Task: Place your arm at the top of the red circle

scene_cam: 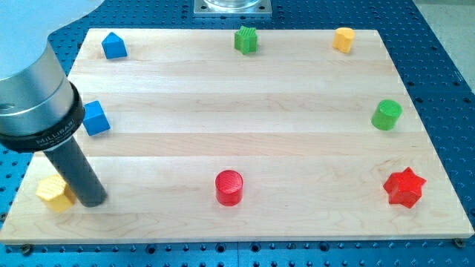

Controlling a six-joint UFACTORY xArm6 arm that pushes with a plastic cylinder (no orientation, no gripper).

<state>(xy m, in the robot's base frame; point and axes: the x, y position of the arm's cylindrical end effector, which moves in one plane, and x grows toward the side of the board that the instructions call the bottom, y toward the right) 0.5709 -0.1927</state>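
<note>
Red circle [228, 187], ribbed top, upright

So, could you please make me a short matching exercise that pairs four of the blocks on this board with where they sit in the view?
Things:
1. red circle
2. red star
3. green star
4. yellow block touching my tip

Places:
A. top, near the middle
B. bottom left
C. bottom, near the middle
D. bottom right

Pairs: 1-C, 2-D, 3-A, 4-B

Cylinder [228, 187] right of my tip [94, 200]
</note>
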